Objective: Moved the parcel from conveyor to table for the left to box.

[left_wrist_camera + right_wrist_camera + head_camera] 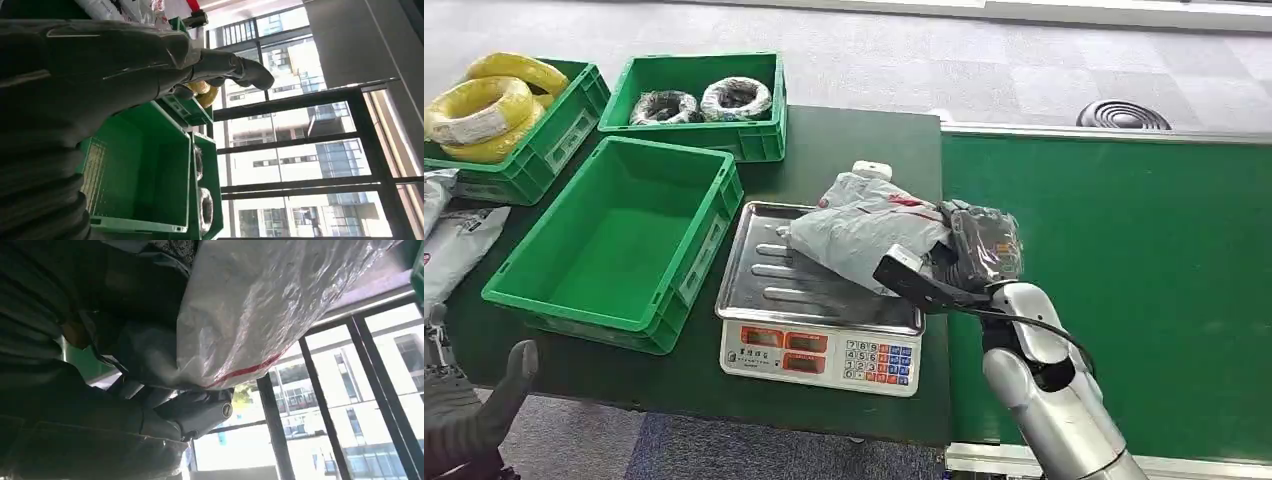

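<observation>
A grey plastic parcel (869,225) with a red mark lies over the steel pan of a weighing scale (769,270). My right hand (974,250) grips the parcel's right end, just past the edge of the green conveyor (1124,260). The right wrist view looks along the hand (150,420) with the parcel (260,305) held in its fingers. My left hand (469,415) hangs low at the table's front left corner, holding nothing, fingers loosely extended. In the left wrist view that hand (150,55) points past the empty green box (150,170), which sits left of the scale (614,240).
At the back of the dark table stand a green crate with black coils (699,100) and another with yellow coils (499,115). Grey bagged parcels (449,235) lie at the left edge. A dark grille (1122,116) lies on the floor behind the conveyor.
</observation>
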